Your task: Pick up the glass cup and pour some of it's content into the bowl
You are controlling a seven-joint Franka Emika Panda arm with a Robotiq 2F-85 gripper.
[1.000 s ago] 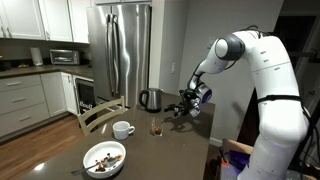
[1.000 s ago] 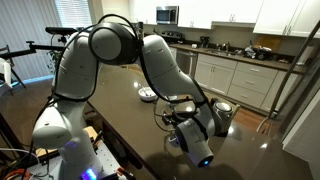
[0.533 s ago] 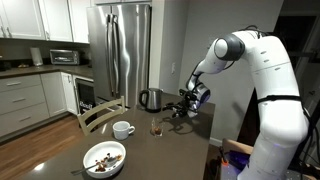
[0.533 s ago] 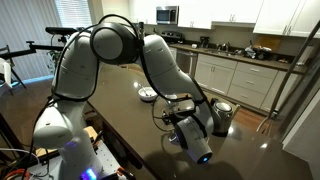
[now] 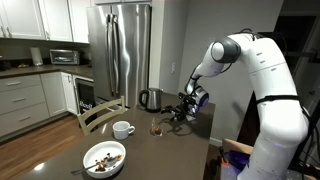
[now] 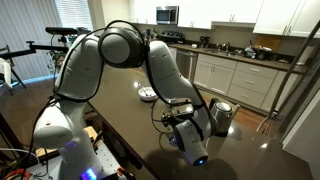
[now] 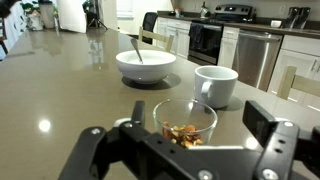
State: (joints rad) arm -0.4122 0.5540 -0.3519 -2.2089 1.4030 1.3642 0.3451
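Note:
The glass cup (image 7: 185,120), a small clear tumbler with brownish-orange content (image 7: 182,134) at its bottom, stands on the dark table just ahead of my gripper (image 7: 178,130). The black fingers (image 7: 264,122) stand wide apart on either side of it, open and not touching it. Beyond it are the white bowl (image 7: 145,65) with a utensil in it and dark bits inside. In an exterior view the glass cup (image 5: 157,127) sits left of the gripper (image 5: 177,113), with the bowl (image 5: 104,157) near the table's front. The gripper (image 6: 186,128) hides the cup in an exterior view.
A white handled mug (image 7: 215,85) (image 5: 123,129) stands right behind the glass, between it and the bowl. A steel kettle (image 5: 150,99) stands at the table's far side, close to the gripper (image 6: 222,115). A wooden chair (image 5: 100,112) is at the table's left edge.
The arm's upper links have shifted slightly and the gripper has edged a little toward the glass. The fingers stay open; cup, mug and bowl have not moved.

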